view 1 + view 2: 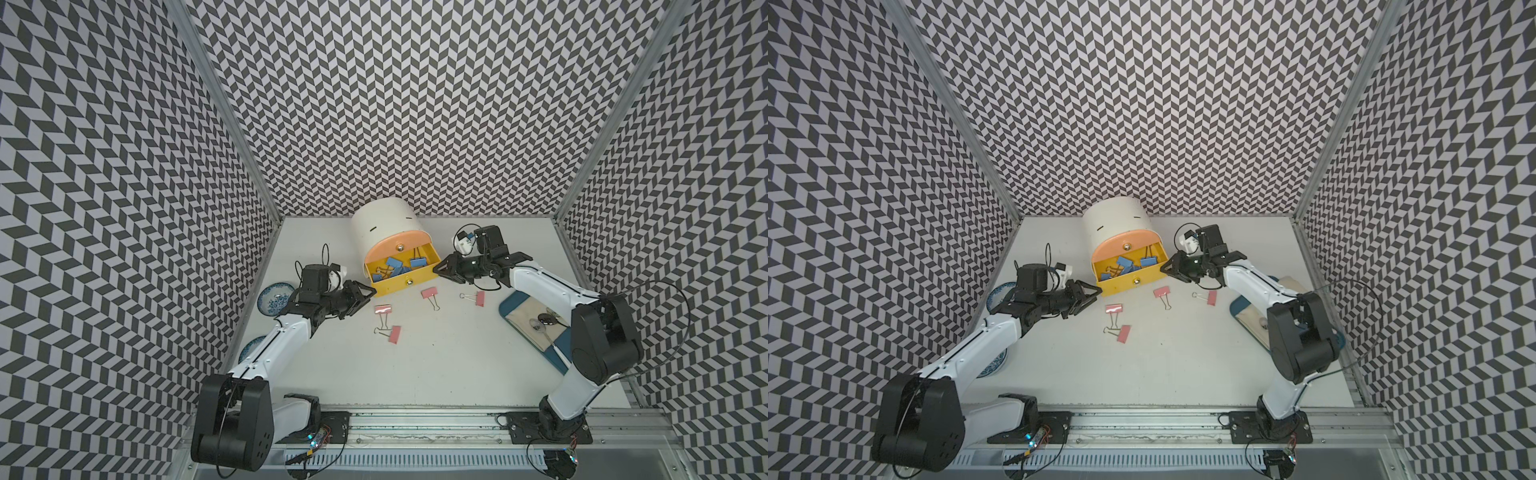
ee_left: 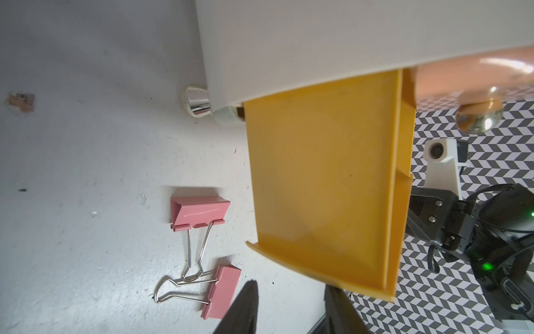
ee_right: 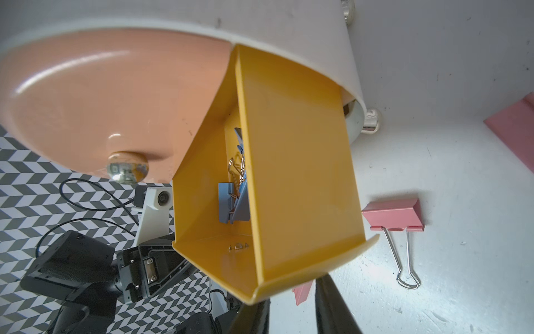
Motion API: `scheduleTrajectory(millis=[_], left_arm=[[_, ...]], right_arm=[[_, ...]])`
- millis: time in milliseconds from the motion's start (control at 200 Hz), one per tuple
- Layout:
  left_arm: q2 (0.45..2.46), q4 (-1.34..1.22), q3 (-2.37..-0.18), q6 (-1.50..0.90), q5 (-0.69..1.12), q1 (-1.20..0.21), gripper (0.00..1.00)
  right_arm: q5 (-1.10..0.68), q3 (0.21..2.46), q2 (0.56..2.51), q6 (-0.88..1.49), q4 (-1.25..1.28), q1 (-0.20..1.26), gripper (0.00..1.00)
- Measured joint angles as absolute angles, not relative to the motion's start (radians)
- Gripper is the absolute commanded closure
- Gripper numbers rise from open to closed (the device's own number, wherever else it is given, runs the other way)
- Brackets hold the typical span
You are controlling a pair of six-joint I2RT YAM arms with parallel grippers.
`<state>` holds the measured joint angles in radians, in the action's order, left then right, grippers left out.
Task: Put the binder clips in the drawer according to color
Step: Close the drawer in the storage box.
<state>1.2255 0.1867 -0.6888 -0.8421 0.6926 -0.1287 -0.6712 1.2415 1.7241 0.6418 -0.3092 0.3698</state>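
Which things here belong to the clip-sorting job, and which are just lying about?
Job:
- four loose pink binder clips
- blue binder clips inside the open yellow drawer
- shut peach drawer above it

Lying about:
- two blue-patterned dishes
- blue tray with a cloth
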Motion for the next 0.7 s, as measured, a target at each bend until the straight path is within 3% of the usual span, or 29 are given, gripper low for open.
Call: scheduleTrajectory(millis=[696], left_arm=[[1.317, 0.163, -0.759, -0.831, 0.710, -0.113, 0.58]], right_arm=[[-0.690, 1.350, 1.809, 0.664, -0.310, 0.370, 0.69]])
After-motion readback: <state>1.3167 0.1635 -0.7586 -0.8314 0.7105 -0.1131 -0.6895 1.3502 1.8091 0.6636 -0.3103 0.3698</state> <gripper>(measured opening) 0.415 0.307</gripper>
